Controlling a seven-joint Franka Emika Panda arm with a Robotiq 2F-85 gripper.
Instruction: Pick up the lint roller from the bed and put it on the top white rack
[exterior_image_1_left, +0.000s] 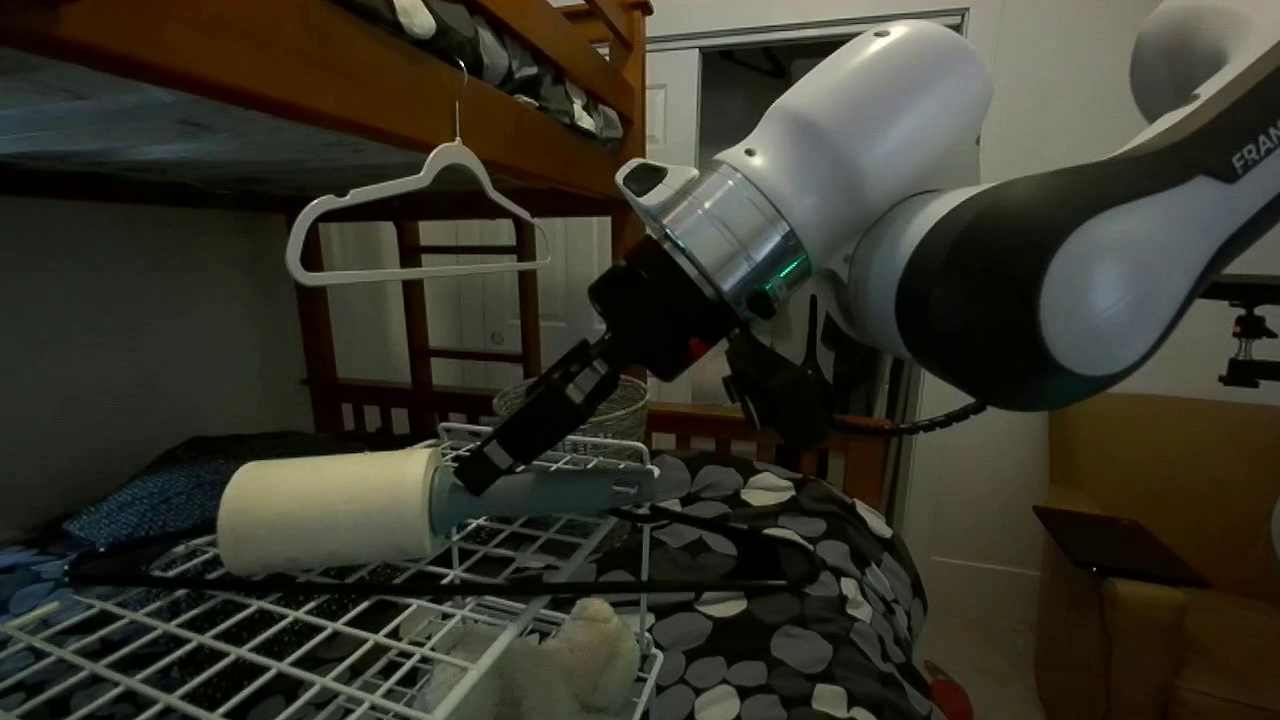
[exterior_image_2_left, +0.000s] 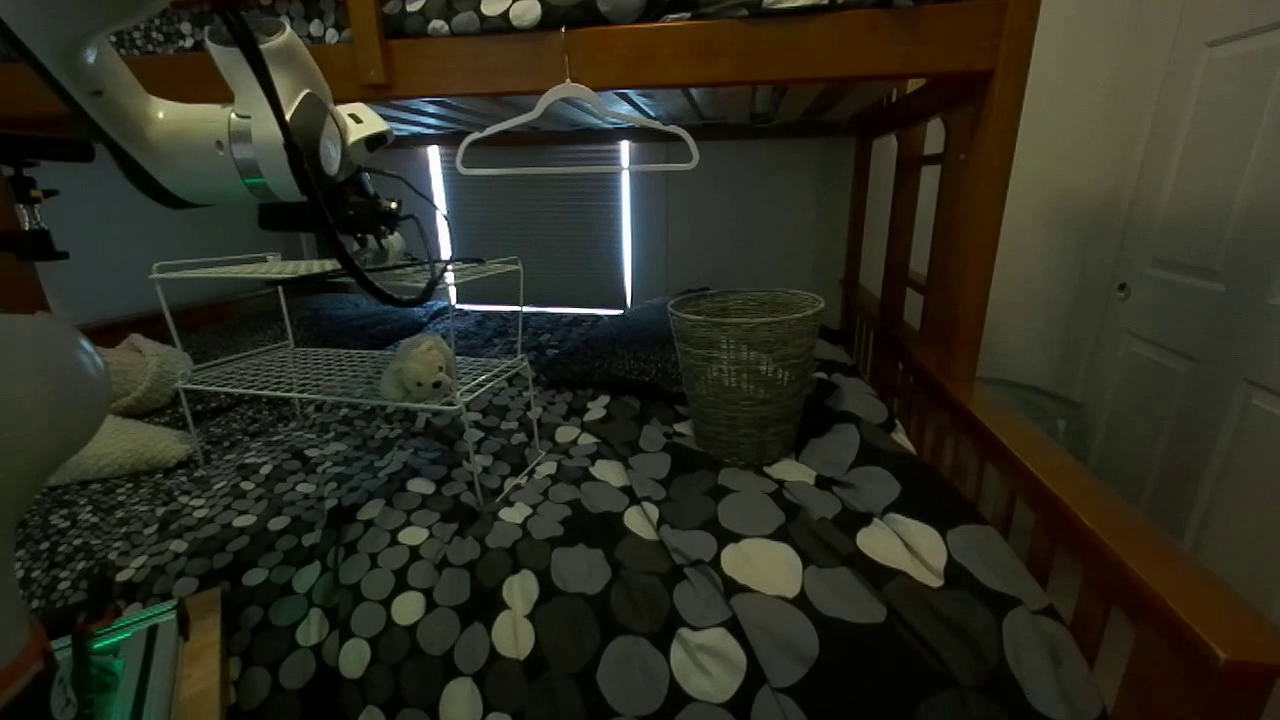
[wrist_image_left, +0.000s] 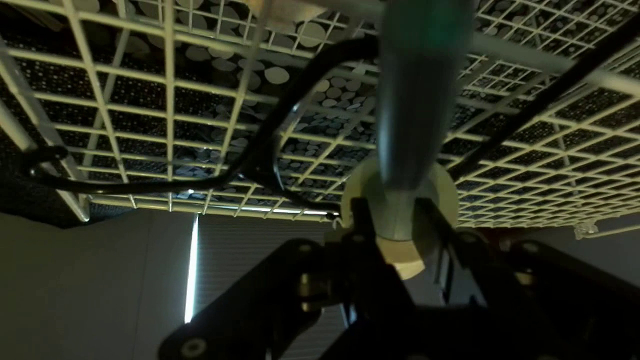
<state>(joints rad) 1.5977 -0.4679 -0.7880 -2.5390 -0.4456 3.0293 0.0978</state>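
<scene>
Two slim black fingers (wrist_image_left: 361, 215) pinched the lint roller (exterior_image_1_left: 330, 510) by its smooth blue-grey handle (wrist_image_left: 415, 115), close behind the thick roll. That roll was a plump off-white cylinder with a matte, papery skin, nearly level over the top white rack (wrist_image_left: 170, 80); whether it touched the wires could not be told. The gripper (wrist_image_left: 392, 212) itself slanted down to the handle from a glossy white arm (exterior_image_1_left: 890, 110) ringed with bright metal.

Thin pale bars crossed in a square mesh across the rack, and a slender black hanger (wrist_image_left: 150, 188) lay on it, one side of it passing behind the roller's handle in the wrist view. On the lower shelf (exterior_image_2_left: 300, 372) sat a cream plush bear (exterior_image_2_left: 420, 370) with a soft, fuzzy pile and a dark nose. The wire stand (exterior_image_2_left: 532, 400) rested on the bed (exterior_image_2_left: 575, 640), whose black cloth was scattered with white and grey rounds and rumpled into soft folds beside a reddish, slatted wooden rail (exterior_image_2_left: 1080, 495).

Near the stand stood a round-mouthed basket (exterior_image_2_left: 745, 380), tapering towards its base and woven from thin strands. Overhead, a white hanger (exterior_image_2_left: 575, 170) with rounded shoulders hung by its thin metal hook from the broad orange-brown board (exterior_image_2_left: 700, 52) of the upper bunk. Behind it, a dark window shade (exterior_image_2_left: 540, 230) showed fine horizontal ribs, with narrow bright strips of light along its edges
</scene>
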